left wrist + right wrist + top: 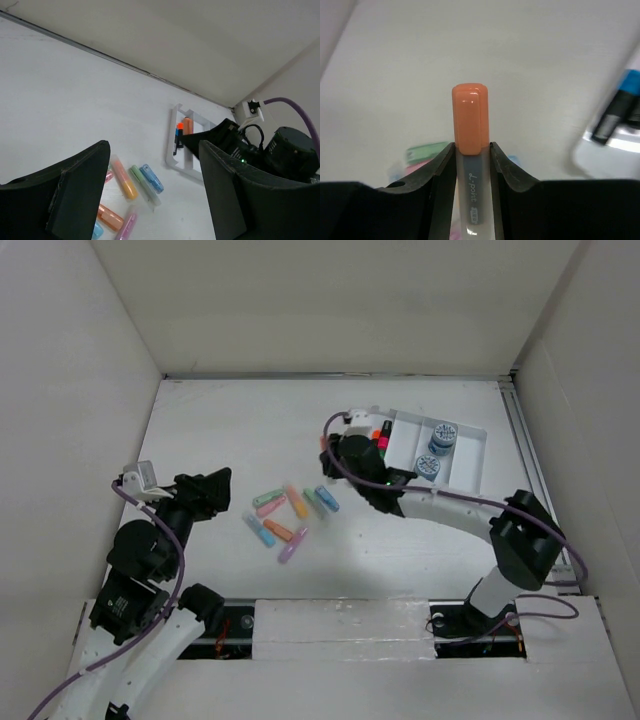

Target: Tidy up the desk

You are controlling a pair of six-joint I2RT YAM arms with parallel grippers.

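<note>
Right fingers (442,172): clamped on an orange highlighter (470,117), its cap poking past the tips, at the left end of the tray (470,452).
Left fingers (75,195): spread wide, nothing between them, well left of the tray.
Loose highlighters (288,515): scattered left of the tray.
Surface (230,420): white, carrying the tray and highlighters.

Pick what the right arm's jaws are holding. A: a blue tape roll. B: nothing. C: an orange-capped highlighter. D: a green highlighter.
C: in the right wrist view, the right gripper has its jaws closed against both sides of the orange-capped highlighter.
</note>
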